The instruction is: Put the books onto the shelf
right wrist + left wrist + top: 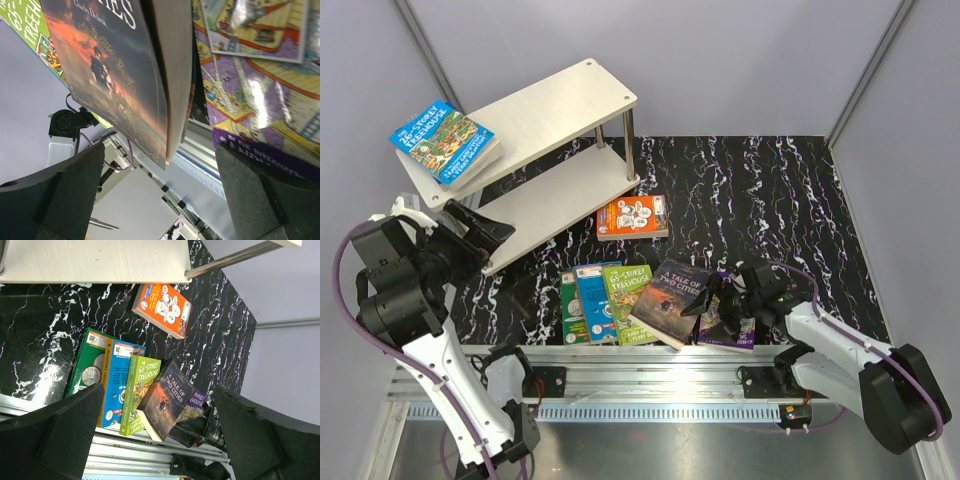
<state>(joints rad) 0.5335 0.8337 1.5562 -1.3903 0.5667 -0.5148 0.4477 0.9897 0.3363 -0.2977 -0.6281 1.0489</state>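
Books: a stack of books (pixel 445 143), with a blue "26-Storey Treehouse" cover uppermost, lies on the left end of the upper board of the shelf (pixel 565 105) and overhangs the board's edge slightly. All other books are on the table (pixel 790 190).

An orange book (pixel 633 217) lies flat and alone, just in front of the shelf's right-hand posts.

A row sits near the table's front edge. From left to right it holds a dark green book (pixel 566 306), a blue book (pixel 592 300) and a light green "65-Storey Treehouse" book (pixel 626 303), overlapping side by side. Next is the dark "A Tale of Two Cities" (pixel 670 302), tilted, with its left side on the light green cover and its right edge raised over a purple book (pixel 728 325) that lies flat.

Shelf: two pale boards on steel posts, standing at the far left of the table and set at an angle to it.

Right pincer (pixel 718 297): released, jaws wide, low over the purple book and just beside the raised edge of the dark book. In the wrist view that book's page edge and the purple cover show between the two fingers (pixel 75 190). No contact is visible and nothing is grasped.

Left pincer (pixel 492 226): released, jaws wide, raised beside the near-left corner of the shelf's lower board, grasping nothing. Its wrist view looks down on the row and the orange book.
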